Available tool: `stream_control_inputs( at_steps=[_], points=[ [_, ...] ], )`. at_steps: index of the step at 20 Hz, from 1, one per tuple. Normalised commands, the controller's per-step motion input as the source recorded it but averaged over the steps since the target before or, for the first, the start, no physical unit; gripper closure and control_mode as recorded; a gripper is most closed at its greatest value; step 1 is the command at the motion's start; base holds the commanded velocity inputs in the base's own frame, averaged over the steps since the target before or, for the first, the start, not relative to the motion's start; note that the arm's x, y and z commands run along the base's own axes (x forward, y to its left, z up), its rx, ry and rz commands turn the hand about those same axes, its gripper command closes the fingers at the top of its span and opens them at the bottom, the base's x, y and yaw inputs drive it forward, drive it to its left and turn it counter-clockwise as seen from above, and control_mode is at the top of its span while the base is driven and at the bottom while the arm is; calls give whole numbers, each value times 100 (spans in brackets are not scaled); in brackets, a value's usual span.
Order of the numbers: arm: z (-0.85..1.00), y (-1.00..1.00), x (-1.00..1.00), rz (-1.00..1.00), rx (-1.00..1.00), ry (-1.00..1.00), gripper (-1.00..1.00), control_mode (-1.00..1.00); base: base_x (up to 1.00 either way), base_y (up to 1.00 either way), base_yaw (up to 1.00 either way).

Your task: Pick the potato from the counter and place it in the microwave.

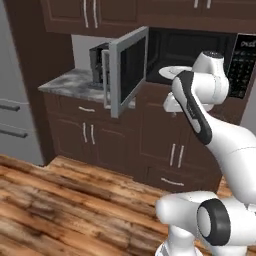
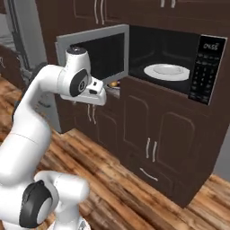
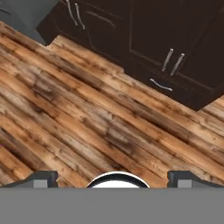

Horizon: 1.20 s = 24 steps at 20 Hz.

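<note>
The potato (image 2: 115,84) is a small orange-tan lump on the counter (image 1: 67,82), just below the open microwave door (image 2: 94,49). In the right base view my hand hangs just left of and in front of it, pointing down. The microwave (image 2: 166,49) stands open with a white plate (image 2: 167,71) on its dark floor. In the hand view my gripper (image 3: 113,179) is open, its fingertips (image 3: 43,178) set wide apart with nothing between them, over the wooden floor.
A black coffee machine (image 1: 99,65) stands on the counter behind the swung-out door. The keypad panel (image 2: 206,67) is right of the cavity. Dark cabinets (image 3: 175,52) with silver handles sit below.
</note>
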Motion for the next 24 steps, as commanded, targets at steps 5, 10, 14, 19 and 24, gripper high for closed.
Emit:
stream_control_inputs(
  at_steps=[5,10,14,19,24],
  points=[
    [0,0,0,0,0,0,-100,100,-19,93,46],
    [0,0,0,0,0,0,-100,100,93,100,4],
    [0,0,0,0,0,0,-100,100,100,100,-31],
    [0,0,0,0,0,0,-100,100,100,100,-50],
    [0,0,0,0,0,0,-100,100,100,100,-51]
  ],
)
